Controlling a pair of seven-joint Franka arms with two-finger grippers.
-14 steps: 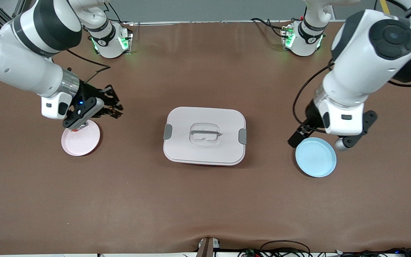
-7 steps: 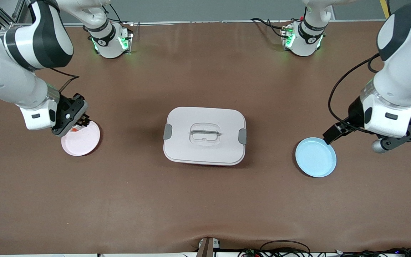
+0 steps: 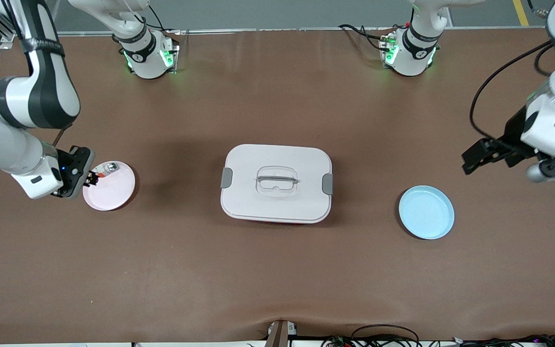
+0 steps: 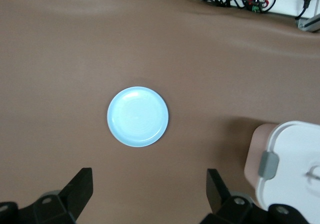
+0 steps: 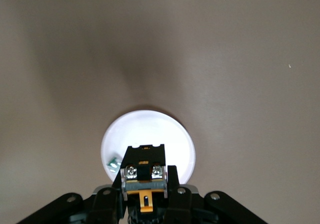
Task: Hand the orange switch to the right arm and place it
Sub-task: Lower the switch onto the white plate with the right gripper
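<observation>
My right gripper (image 3: 84,179) hangs clenched and, far as I can tell, holding something, well above the table near the pink plate's (image 3: 122,196) rim toward the right arm's end. The orange switch (image 3: 97,177) seems to sit between my fingertips. Biggest worry: I clip the rim, tilt the plate and shed the silvery piece. Smaller one: I nudge the switch into the silvery piece (image 3: 112,167).

My left gripper (image 4: 148,186) waits spread wide over bare table (image 3: 277,279). Brown mat, lidded box (image 3: 276,183) in the centre, blue plate (image 3: 427,212) unused, cables (image 3: 383,335) along the near edge.
</observation>
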